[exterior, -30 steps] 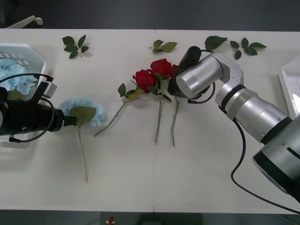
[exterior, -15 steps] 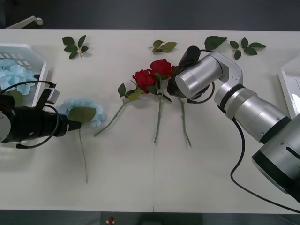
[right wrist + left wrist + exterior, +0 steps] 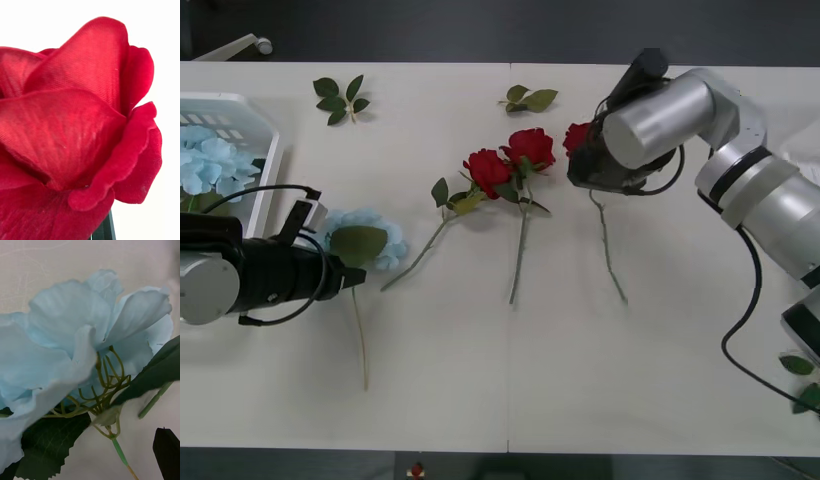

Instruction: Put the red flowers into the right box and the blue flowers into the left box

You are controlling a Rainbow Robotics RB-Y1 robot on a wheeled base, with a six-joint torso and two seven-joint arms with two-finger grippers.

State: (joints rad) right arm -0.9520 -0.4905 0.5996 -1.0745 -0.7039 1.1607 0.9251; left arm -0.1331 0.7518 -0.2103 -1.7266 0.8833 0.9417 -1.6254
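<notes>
The right end effector [image 3: 582,160] sits over the far right part of the surface [image 3: 480,380], closed on a red rose [image 3: 577,135] just below its bloom; the bloom pokes out on the side toward the middle of the surface, and the thin green stem [image 3: 608,250] trails from the grip toward the near edge, its tip reaching the surface. In the right wrist view the rose's petals [image 3: 75,123] press right up against the camera. Two more red roses [image 3: 510,160] lie just beside it, toward the left, heads touching each other and stems running toward the near edge. The left end effector [image 3: 355,278] is low at the left side of the surface, its tip right at the stem and broad leaf [image 3: 358,243] of a pale blue flower [image 3: 370,232] that lies on the surface; its fingers are wide apart. In the left wrist view the blue petals [image 3: 75,333] and the leaf are very close, with one dark fingertip [image 3: 167,450] beside the stem. The white slotted bin [image 3: 265,150] at the far left corner holds more blue flowers [image 3: 210,165]. A pale box edge [image 3: 812,150] shows at the right border. Loose leaf sprigs [image 3: 340,98] lie along the far side.
</notes>
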